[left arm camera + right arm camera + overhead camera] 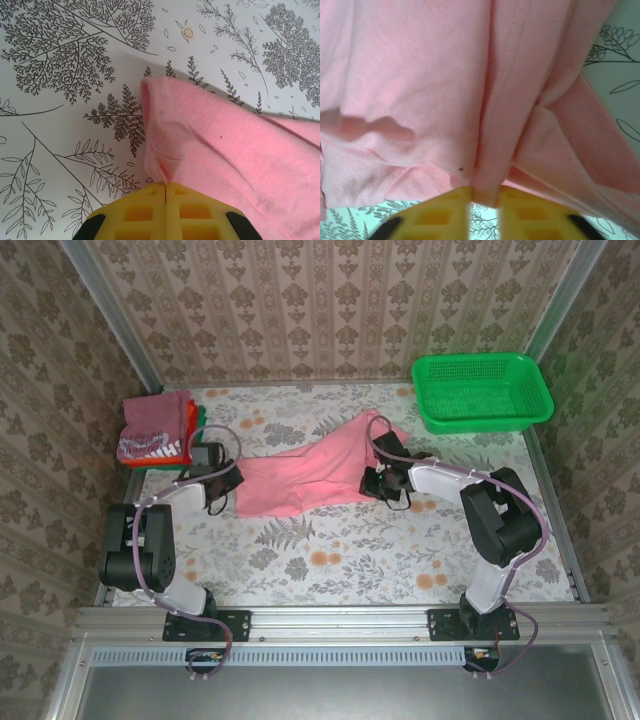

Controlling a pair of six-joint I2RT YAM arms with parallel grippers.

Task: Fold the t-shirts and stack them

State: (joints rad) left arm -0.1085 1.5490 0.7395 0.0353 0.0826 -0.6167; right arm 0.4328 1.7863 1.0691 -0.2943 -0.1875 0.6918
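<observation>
The left gripper (pixel 165 186) has its jaws pressed together on an edge of the salmon-pink t-shirt (pixel 225 150). The right gripper (pixel 484 192) pinches a fold of the same shirt in the narrow gap between its jaws. The shirt stretches across the middle of the table (pixel 350 550) between them, and the folded t-shirts (pixel 155 430) sit stacked at the far left.

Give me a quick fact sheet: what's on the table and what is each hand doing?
Table: leaf-and-flower print top
Pink t-shirt: loose, lying between the two hands
Left hand: shut on the shirt's left edge
Right hand: shut on a fold at its right side
Folded stack: far left corner, maroon on top
Green basket: far right corner
</observation>
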